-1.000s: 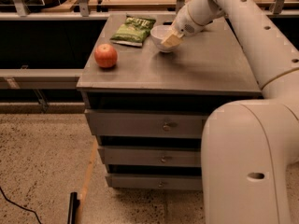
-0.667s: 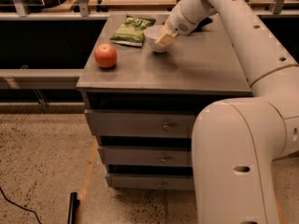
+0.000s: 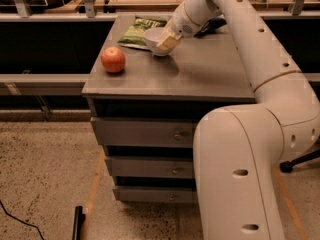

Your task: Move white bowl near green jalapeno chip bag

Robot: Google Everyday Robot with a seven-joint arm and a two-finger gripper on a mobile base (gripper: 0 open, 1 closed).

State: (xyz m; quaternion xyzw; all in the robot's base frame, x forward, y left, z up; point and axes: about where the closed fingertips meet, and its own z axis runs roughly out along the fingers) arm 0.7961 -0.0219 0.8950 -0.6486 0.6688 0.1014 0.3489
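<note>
White bowl (image 3: 153, 38): back-left part of the grey cabinet top (image 3: 200, 74), tipped a little, its left edge just beside, perhaps overlapping, the near corner of the green jalapeno chip bag (image 3: 136, 30). Cannot tell whether its base is on the surface or just clear of it.

Gripper (image 3: 168, 41): on the bowl's right rim, one tan finger (image 3: 169, 42) visible outside the wall, letting go of the rim. A rim hold suits a smooth bowl too wide to span.

Arm reaches in from the right, over the top. Judgement: bowl is already near the bag; letting go is under way.

Red apple (image 3: 113, 60) sits well left-front, out of the path. Dark snack bag (image 3: 214, 25) lies behind the arm.
</note>
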